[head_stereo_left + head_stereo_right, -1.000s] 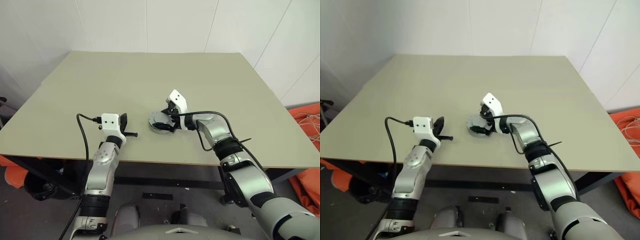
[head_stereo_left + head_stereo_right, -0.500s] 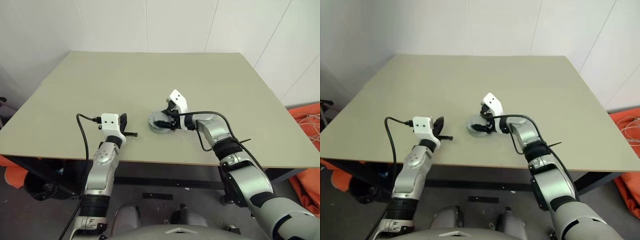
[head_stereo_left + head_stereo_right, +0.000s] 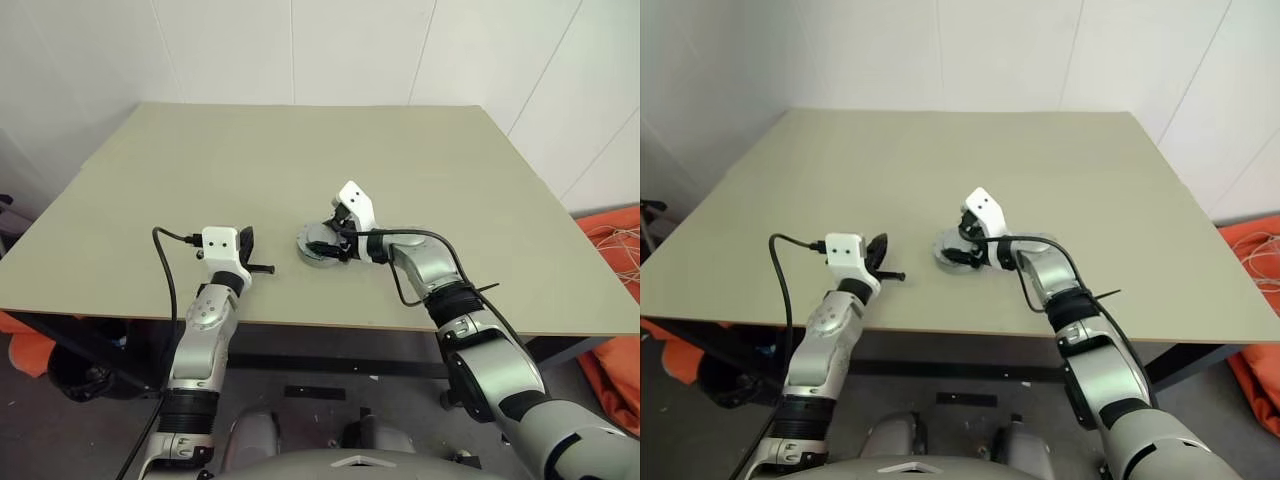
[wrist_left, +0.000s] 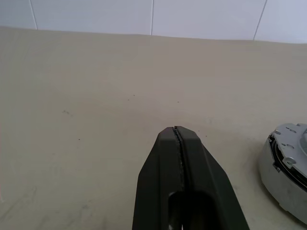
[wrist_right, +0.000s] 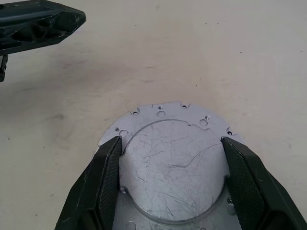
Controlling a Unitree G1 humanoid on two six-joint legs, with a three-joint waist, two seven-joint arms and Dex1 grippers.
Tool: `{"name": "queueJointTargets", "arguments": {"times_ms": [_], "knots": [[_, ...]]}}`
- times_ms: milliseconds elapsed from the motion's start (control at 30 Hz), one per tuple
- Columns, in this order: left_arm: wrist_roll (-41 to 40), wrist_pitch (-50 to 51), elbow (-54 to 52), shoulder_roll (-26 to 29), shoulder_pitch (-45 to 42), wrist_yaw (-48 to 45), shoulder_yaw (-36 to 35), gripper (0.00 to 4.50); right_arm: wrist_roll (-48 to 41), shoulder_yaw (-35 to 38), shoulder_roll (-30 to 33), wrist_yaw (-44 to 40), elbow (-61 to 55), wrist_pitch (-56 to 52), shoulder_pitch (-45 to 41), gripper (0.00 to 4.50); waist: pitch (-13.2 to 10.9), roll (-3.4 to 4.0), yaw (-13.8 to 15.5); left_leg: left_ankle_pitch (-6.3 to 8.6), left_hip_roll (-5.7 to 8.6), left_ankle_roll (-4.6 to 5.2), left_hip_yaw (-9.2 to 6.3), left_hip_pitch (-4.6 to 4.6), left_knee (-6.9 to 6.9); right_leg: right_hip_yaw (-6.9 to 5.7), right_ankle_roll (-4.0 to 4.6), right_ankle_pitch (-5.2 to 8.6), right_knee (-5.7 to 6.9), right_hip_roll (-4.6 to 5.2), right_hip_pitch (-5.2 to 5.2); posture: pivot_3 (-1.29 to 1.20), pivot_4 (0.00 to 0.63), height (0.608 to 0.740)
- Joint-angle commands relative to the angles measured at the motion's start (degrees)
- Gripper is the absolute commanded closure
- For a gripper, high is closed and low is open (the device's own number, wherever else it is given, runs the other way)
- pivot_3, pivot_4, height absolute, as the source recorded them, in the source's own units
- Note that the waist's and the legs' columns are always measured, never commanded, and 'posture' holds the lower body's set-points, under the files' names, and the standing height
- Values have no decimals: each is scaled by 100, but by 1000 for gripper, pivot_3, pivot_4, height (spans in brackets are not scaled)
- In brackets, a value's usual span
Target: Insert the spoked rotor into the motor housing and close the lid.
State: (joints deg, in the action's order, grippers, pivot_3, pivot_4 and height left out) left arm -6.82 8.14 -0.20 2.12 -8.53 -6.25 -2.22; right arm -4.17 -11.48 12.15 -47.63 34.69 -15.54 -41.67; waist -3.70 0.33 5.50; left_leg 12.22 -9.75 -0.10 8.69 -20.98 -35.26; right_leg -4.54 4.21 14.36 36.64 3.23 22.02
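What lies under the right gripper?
A scratched round silver plate, topping the motor housing, lies under the right gripper. The plate covers the housing's inside, so nothing there can be seen.

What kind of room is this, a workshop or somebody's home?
Most likely a plain test room or lab, not a home. A bare beige table stands against white panelled walls, holding a single round metal part, and orange netting lies on the floor beside it.

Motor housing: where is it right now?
The motor housing sits on the table near its front edge, at centre, with the right gripper straddling it and the shut left gripper to its left.
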Motion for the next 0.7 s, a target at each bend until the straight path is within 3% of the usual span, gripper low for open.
{"name": "queueJointTargets", "arguments": {"times_ms": [33, 300, 700], "knots": [[-47, -9, -214, 30, -82, -27, -25, 4500, 63, -4, -31, 118, -215, -61, 28, 1322, 0, 0, 0, 0, 0, 0, 0, 0, 0, 0, 0, 0, 0, 0, 0, 0, 0, 740], [-51, 13, -227, 24, -72, -17, -19, 4500, 16, 51, -36, 118, -420, -320, -25, 1322, 0, 0, -1, 0, 0, 0, 0, 0, 0, 0, 0, 0, 0, 0, -2, 0, 0, 740], [-54, 3, -214, 17, -51, 14, -39, 4500, 223, 9, -98, 472, -341, 141, 123, 1322, 0, 0, -1, 0, 0, -1, 0, 0, 1, 0, 0, 0, 0, 0, -2, 0, 0, 740]]}}
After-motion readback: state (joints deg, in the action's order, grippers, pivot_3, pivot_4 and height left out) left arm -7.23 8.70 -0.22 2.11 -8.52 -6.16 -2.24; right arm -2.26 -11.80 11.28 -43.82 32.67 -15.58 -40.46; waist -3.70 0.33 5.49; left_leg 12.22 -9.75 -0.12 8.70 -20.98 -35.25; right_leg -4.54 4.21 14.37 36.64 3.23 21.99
